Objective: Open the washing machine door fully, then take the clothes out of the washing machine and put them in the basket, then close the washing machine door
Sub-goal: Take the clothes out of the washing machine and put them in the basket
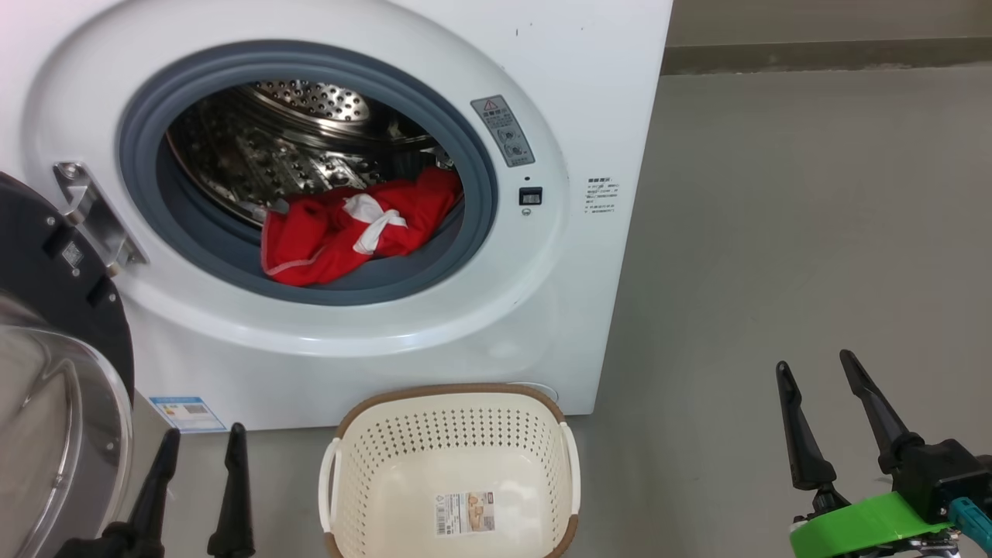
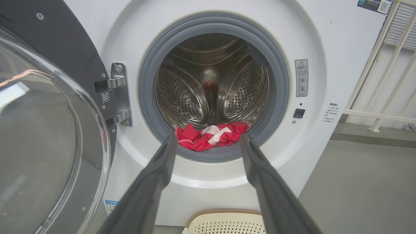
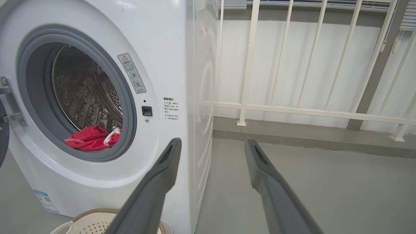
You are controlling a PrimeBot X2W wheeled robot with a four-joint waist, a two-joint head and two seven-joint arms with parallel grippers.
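Note:
The white washing machine [image 1: 573, 93] [image 2: 325, 39] [image 3: 172, 48] stands with its door [image 1: 46, 372] [image 2: 48, 130] swung open to the left, glass bowl facing out. Red and white clothes [image 1: 349, 225] [image 2: 211, 136] [image 3: 91, 138] lie at the drum's front lip on the grey gasket. The cream basket [image 1: 453, 473] [image 2: 227, 222] [image 3: 87, 222] sits on the floor below the opening, holding only a sticker. My left gripper [image 1: 203, 438] [image 2: 208, 143] is open, low beside the door, pointing at the drum. My right gripper [image 1: 815, 368] [image 3: 211, 146] is open, off to the machine's right, holding nothing.
Grey floor [image 1: 814, 232] spreads to the right of the machine. A white railing [image 3: 292, 107] and wall stand behind, beyond the machine's right side. A green band [image 1: 868, 523] wraps my right wrist.

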